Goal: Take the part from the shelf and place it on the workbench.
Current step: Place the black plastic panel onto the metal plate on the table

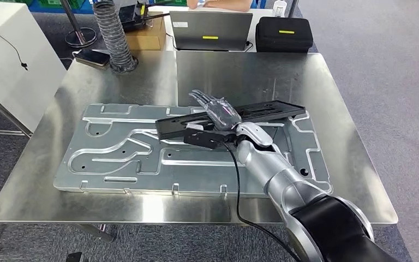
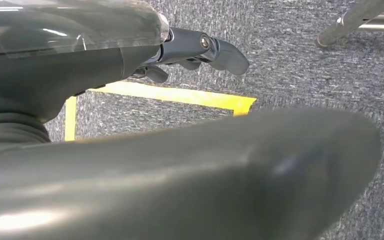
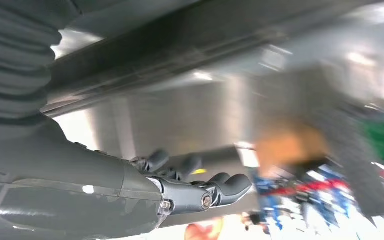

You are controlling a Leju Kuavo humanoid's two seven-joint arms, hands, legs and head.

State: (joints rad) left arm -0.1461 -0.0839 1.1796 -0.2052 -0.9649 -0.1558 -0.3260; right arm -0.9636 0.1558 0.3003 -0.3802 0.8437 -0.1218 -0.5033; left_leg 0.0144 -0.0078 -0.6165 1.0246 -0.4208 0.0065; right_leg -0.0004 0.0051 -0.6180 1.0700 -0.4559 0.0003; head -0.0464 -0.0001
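Left hand (image 2: 195, 52): hangs beside the robot's body above grey carpet and a yellow floor marking; fingers loosely curled, nothing in them.
Right hand (image 1: 218, 112): lies over the middle of the part, fingers stretched forward across its top. The right wrist view shows the fingers (image 3: 225, 186) extended with the part close by; whether the thumb is hooked under the part cannot be told.
Part (image 1: 273, 112): long black bar, lying slantwise over the plate; whether it rests on the plate or is carried just above it cannot be told.
Plate (image 1: 114, 150): large grey machined plate with grooves, flat on the workbench (image 1: 338, 98), beneath the part.
Risk, release: if the hand lets go while the part is off the plate, the part drops and strikes the plate.
Risk, withdrawal: fingers dragging on the part may swing it toward the plate's right edge.
Risk, cable: the black cable (image 1: 237, 185) at the wrist, just near the plate's front edge, may snag there.
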